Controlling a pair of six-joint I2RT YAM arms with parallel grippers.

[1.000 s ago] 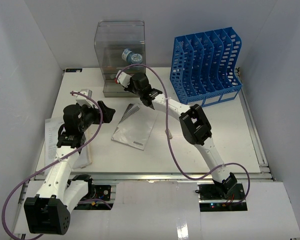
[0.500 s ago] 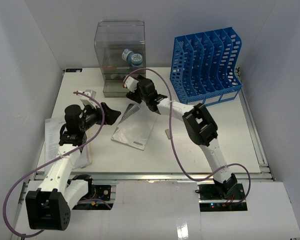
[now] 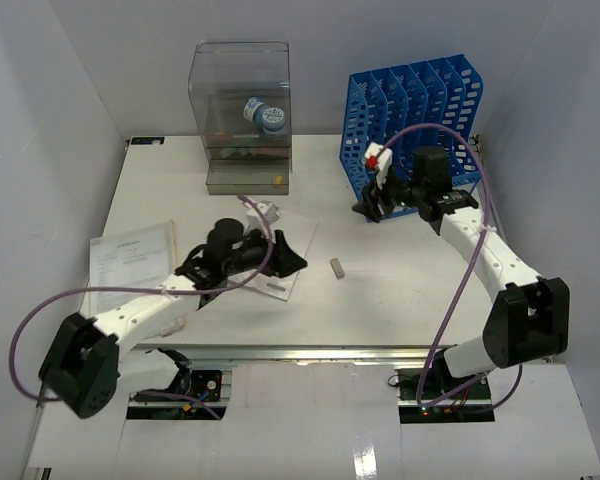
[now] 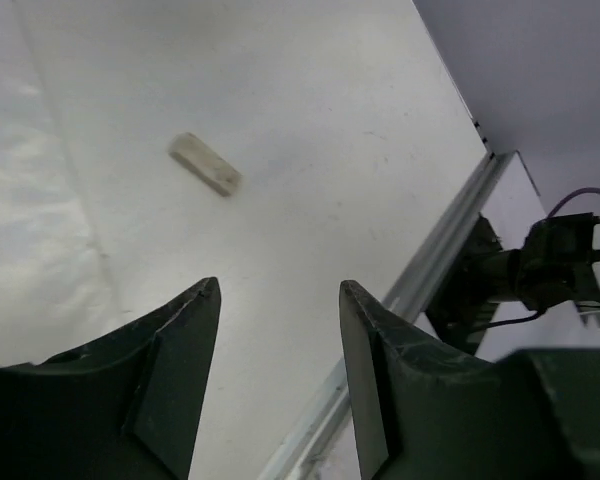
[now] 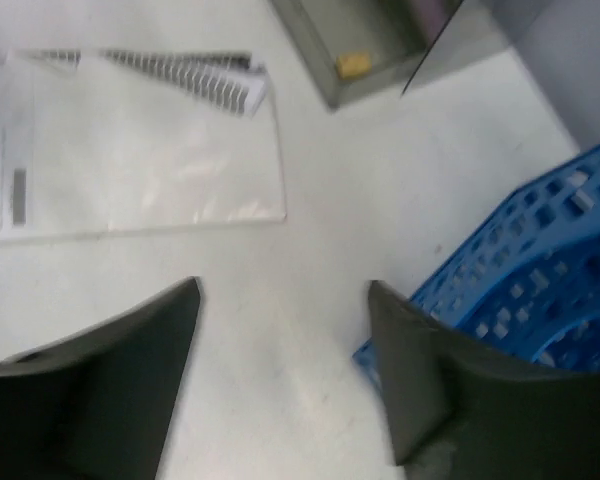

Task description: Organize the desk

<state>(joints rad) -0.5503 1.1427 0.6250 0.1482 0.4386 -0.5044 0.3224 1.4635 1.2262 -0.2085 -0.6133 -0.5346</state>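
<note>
Your left gripper (image 4: 278,295) and right gripper (image 5: 283,290) both hang with jaws apart, gripping nothing, while the white desk (image 3: 410,285) lies well beneath, showing through each gap.

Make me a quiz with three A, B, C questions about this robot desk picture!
1. What colour is the slotted plastic file rack? A) red B) blue C) green
2. Where is the small pale rectangular block? A) on the wide white desk B) inside the rack C) up in the air
3. How is the left tool? A) shut on the block B) shut, empty C) open, empty
Answers: B, its walls are blue; A, it lies on bare tabletop; C, fingers apart, nothing between.
</note>
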